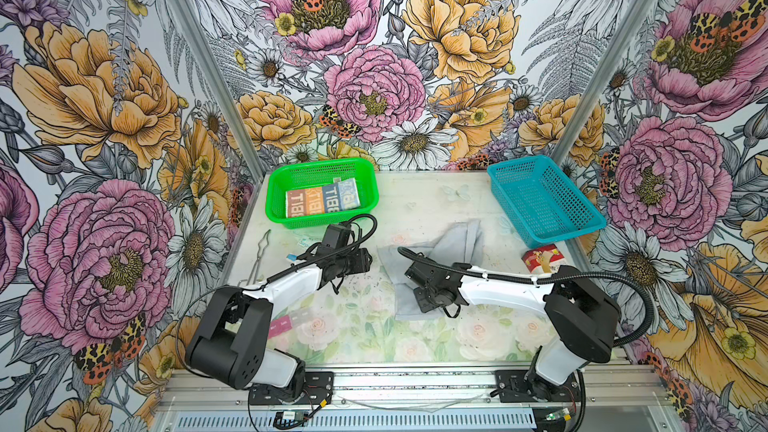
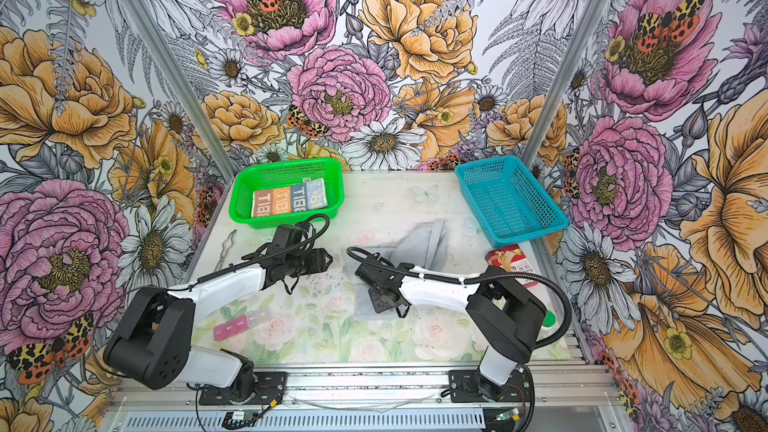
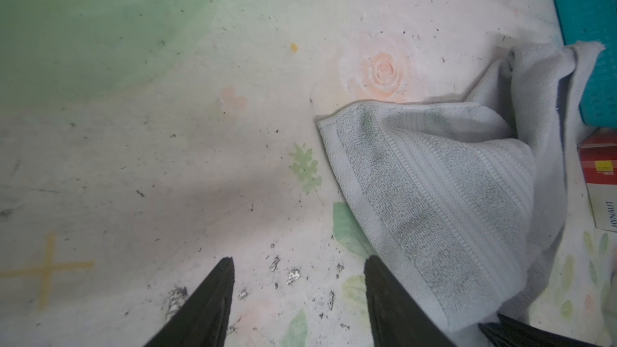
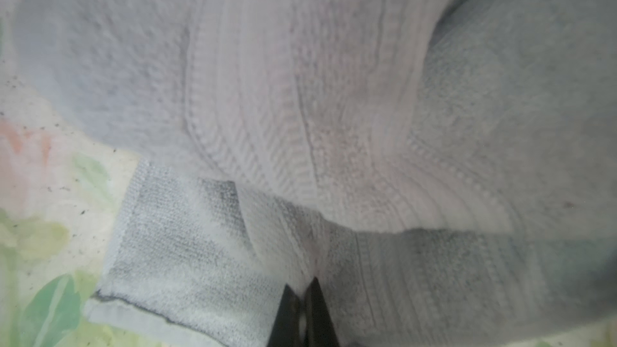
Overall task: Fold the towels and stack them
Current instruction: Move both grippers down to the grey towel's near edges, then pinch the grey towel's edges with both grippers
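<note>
Jaws of the right gripper (image 4: 304,292) are clenched on a fold of the crumpled light grey terry towel (image 4: 334,95). Jaws of the left gripper (image 3: 298,262) are held released and empty at its edge.

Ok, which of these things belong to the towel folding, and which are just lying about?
Job: grey towel, pinched by the fingers of the right gripper; lettered towel, folded in the green basket.
Lying about: blue basket, red-white carton, metal tongs, pink strip.
</note>
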Robot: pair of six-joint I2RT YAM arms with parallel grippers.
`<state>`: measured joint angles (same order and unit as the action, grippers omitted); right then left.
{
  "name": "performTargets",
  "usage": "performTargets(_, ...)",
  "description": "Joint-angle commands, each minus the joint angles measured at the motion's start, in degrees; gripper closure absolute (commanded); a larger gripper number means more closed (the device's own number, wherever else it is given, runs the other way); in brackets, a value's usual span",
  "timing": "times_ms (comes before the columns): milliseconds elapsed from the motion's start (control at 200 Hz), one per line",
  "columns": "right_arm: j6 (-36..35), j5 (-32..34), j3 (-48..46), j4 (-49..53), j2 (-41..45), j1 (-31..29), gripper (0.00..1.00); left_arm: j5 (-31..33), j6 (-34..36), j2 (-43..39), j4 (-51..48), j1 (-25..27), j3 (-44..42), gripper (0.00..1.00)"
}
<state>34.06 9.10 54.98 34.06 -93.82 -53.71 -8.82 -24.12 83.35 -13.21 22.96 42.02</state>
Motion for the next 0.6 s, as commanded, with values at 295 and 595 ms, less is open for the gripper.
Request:
performTargets(295,5.68,-1.41,-11.98,6.11,15.56,-0.09,1.00,-1.30,0.34,11.51,3.11,7.40,8.29,0.37)
performTargets(595,4.97,-1.47,-10.61,6.31,13.74,-0.14,0.96,3.08,0.22,9.51,-3.17,11.82,6.82,0.45)
